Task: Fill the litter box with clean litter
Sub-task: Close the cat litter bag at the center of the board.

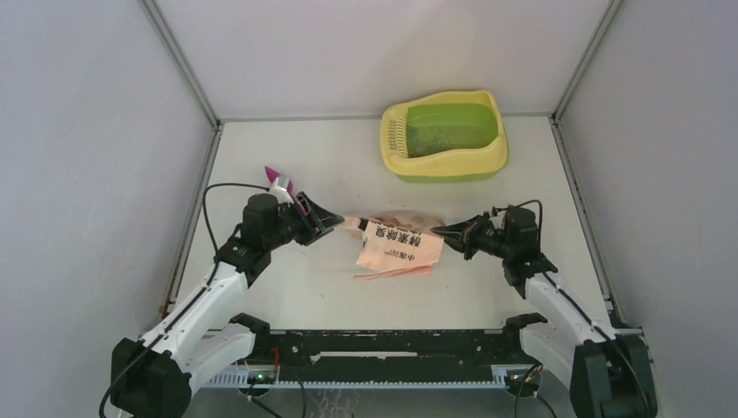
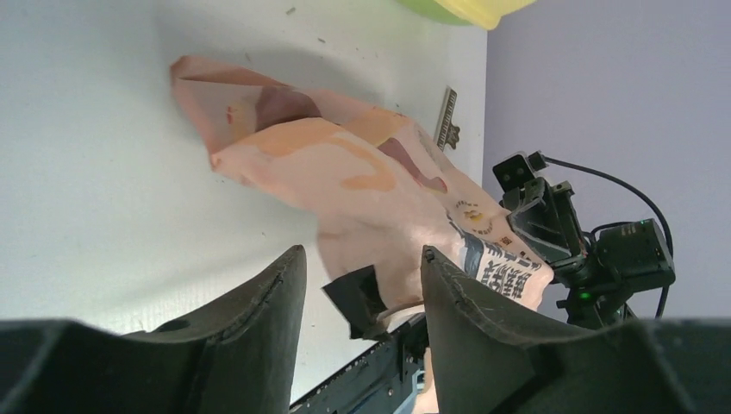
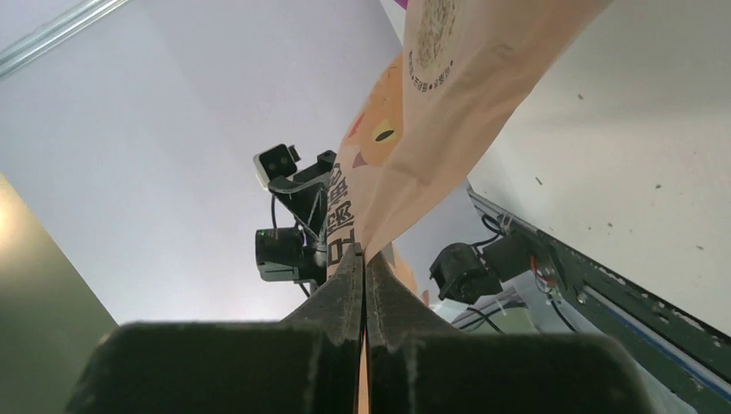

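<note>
The litter box (image 1: 444,157) stands at the back right of the table, with a pale yellow rim, a green basin and a slotted grille at its left end. Dark specks of litter (image 1: 452,132) lie in the basin. The peach-pink printed bag (image 1: 399,246) hangs above mid-table between the arms. My right gripper (image 1: 439,232) is shut on the bag's right edge; the pinched bag (image 3: 431,112) shows in the right wrist view. My left gripper (image 1: 335,223) is open at the bag's left end; in the left wrist view the bag (image 2: 345,172) hangs just beyond its fingertips.
A magenta scoop (image 1: 283,186) sits beside the left wrist. A corner of the litter box (image 2: 465,9) shows at the top of the left wrist view. Grey walls enclose the table on three sides. A black rail (image 1: 392,344) runs along the near edge.
</note>
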`<state>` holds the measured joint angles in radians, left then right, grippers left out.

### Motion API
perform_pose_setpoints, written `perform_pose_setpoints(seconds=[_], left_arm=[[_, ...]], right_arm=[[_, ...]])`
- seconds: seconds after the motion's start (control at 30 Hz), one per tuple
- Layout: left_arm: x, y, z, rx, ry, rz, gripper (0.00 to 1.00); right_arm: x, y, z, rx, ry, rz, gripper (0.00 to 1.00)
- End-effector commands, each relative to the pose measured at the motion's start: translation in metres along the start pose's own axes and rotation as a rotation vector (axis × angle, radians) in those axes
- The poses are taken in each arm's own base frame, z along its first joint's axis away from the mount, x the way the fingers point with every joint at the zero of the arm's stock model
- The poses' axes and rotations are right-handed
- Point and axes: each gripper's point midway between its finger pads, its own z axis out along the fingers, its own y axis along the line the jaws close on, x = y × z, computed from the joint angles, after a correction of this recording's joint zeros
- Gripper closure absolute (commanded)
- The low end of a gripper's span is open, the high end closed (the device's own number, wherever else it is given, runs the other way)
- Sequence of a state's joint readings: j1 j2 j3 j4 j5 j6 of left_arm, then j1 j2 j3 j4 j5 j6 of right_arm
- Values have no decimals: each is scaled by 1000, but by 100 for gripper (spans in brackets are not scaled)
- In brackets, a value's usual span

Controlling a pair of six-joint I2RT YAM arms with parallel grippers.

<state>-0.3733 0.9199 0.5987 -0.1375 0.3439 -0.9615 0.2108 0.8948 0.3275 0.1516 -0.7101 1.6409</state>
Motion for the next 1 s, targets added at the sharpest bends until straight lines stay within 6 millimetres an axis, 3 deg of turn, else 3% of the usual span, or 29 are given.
perform_pose_setpoints(seconds=[0.0,0.3,0.43,0.5,0.7,0.97], left_arm=[[-5,8,-3,-5,-19,24,45],[-8,13,0,-12,-12,18,45],[-11,8,-8,-4,-20,25,44],[-13,5,-13,7,-26,18,43],[-12,-6,-20,66,-35,-22,41],[-15,8,6,61,-25,-97,34]], right_arm=[[5,27,-9,-70,148,-166,100],[-18,24,-1,-33,183,-253,96],[-29,29,0,-10,158,-301,79],[-35,34,2,0,141,-343,75],[-41,32,3,41,124,-387,80],[-38,28,7,2,180,-362,97]])
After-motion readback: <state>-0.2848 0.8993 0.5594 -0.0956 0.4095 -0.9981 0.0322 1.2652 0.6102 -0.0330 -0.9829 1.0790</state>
